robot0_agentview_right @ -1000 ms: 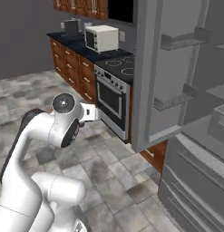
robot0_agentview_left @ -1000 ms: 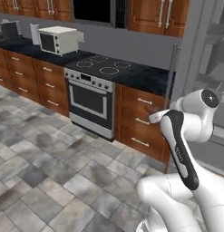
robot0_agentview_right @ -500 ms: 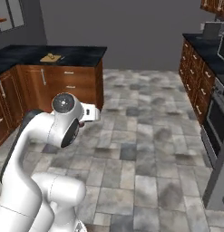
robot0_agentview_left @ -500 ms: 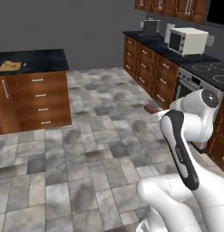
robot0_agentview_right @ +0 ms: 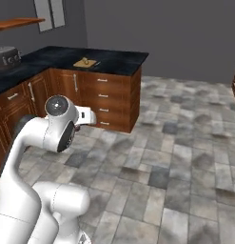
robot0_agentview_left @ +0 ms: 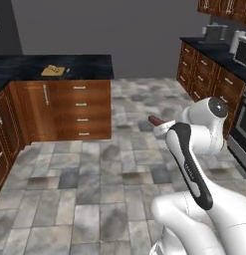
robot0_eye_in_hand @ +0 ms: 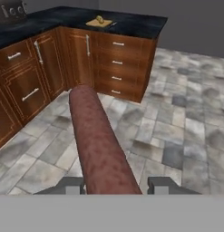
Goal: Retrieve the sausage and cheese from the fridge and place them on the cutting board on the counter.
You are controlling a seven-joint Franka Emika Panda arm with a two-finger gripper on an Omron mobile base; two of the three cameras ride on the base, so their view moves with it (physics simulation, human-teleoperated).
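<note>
My gripper [robot0_eye_in_hand: 115, 185] is shut on the sausage [robot0_eye_in_hand: 97, 145], a dark reddish-brown cylinder that sticks out ahead between the fingertips [robot0_eye_in_hand: 70, 185]. Its end pokes out from behind the arm in the left base view [robot0_agentview_left: 155, 120]. Far ahead, the tan cutting board [robot0_eye_in_hand: 100, 22] [robot0_agentview_left: 54, 70] [robot0_agentview_right: 85, 62] lies on the black counter [robot0_eye_in_hand: 136, 22] [robot0_agentview_left: 84, 64] [robot0_agentview_right: 119, 57]. A small pale yellow piece, the cheese [robot0_eye_in_hand: 100, 19] [robot0_agentview_right: 87, 60], rests on the board. The fridge is out of view.
Reddish-brown cabinets with drawers [robot0_agentview_left: 79, 112] stand under the counter, and tiled floor [robot0_agentview_left: 94, 164] lies between me and them. A dark toaster [robot0_agentview_right: 5, 55] sits on the left counter run. A toaster [robot0_agentview_left: 214, 32] stands on the counter at far right.
The base has turned, so the whole picture has swung from the stove and fridge to the counter with the board. The sausage stays in the gripper.
</note>
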